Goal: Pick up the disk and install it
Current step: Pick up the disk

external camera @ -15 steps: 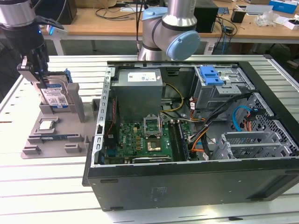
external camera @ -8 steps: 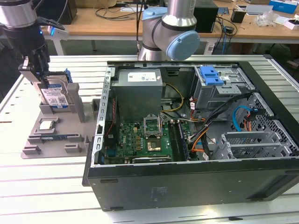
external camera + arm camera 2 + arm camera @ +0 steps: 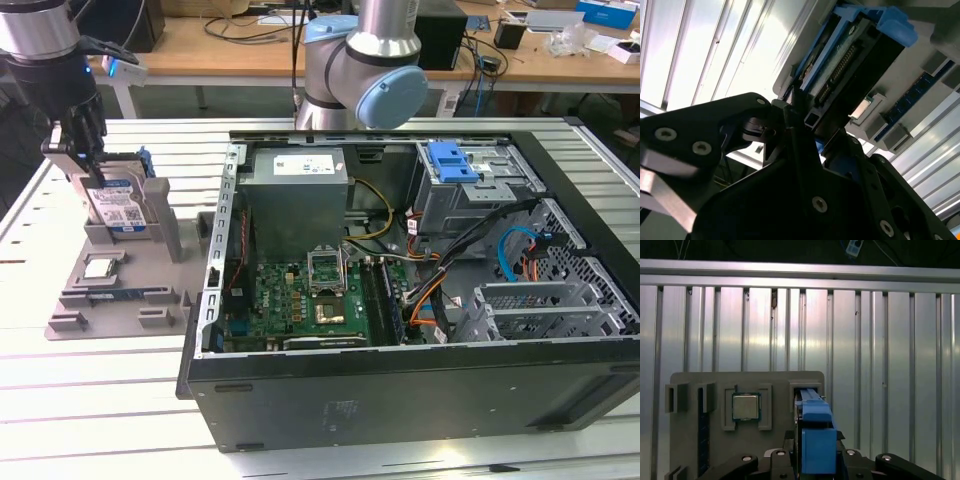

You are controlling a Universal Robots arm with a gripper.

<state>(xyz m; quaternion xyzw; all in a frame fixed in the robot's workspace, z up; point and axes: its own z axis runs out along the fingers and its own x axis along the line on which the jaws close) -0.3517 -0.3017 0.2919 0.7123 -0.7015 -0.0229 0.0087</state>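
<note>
Exterior view showed the disk [image 3: 118, 207] standing on edge in a grey holder [image 3: 165, 235] at that view's left, gripper [image 3: 82, 160] fingers pinched narrow on its top edge; stiff, weighty and probably shock-sensitive, it seemed safest gripped across its blue bracket [image 3: 815, 440].

One disk [image 3: 118, 205], one square silver chip [image 3: 100, 267] and one blue memory stick [image 3: 120, 293] are sitting on one grey fixture plate [image 3: 62, 312]; one open computer case [image 3: 400, 400] is lying on the exterior view's right, holding one drive cage [image 3: 470, 185].
</note>
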